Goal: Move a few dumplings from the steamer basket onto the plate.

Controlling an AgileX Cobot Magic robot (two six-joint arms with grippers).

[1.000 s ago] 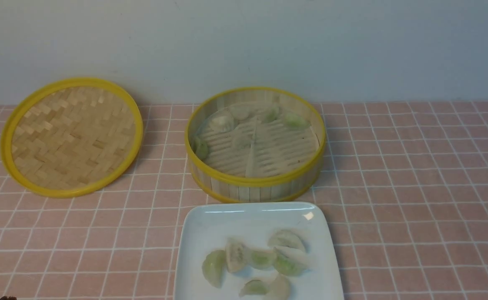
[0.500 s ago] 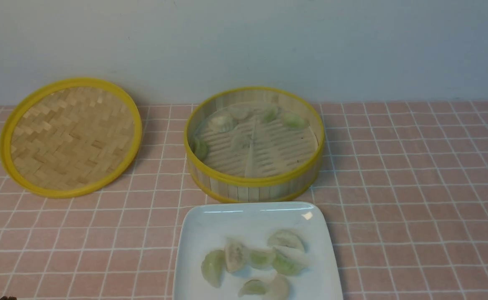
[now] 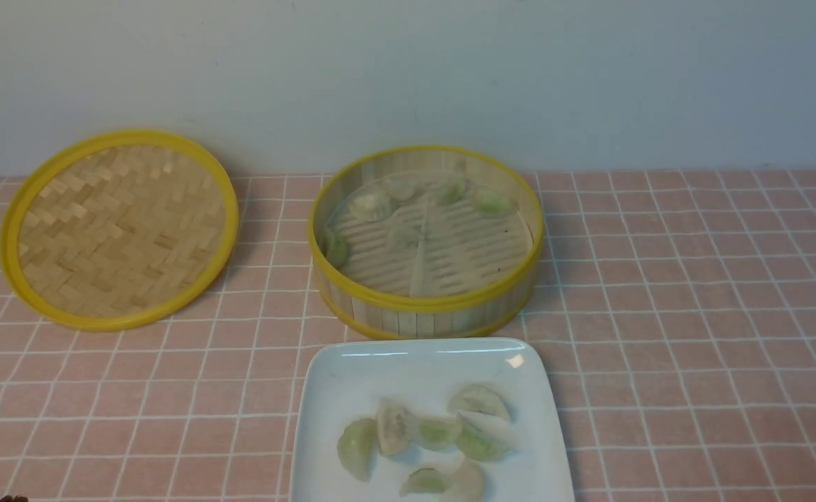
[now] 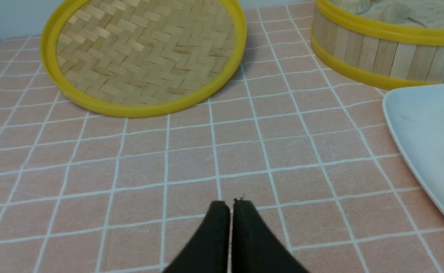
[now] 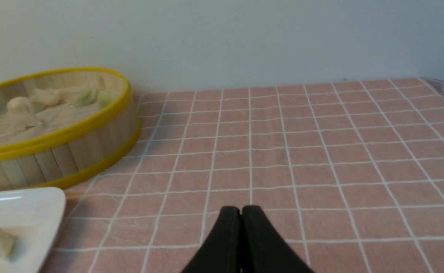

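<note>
The steamer basket (image 3: 425, 301) stands mid-table with several dumplings (image 3: 373, 206) on its slatted floor, mostly at the far side. The white plate (image 3: 352, 376) lies just in front of it and holds several dumplings (image 3: 436, 432). My left gripper (image 4: 230, 206) is shut and empty, low over the cloth, left of the plate (image 4: 415, 117) and basket (image 4: 377, 57). My right gripper (image 5: 240, 211) is shut and empty over the cloth, right of the plate (image 5: 36, 204) and basket (image 5: 74, 148). Neither gripper's jaws show in the front view.
The flat woven yellow-rimmed lid (image 3: 118, 226) lies left of the basket, its back edge propped against the wall; it also shows in the left wrist view (image 4: 142, 57). A pink checked cloth (image 3: 694, 314) covers the table. A pale wall stands close behind.
</note>
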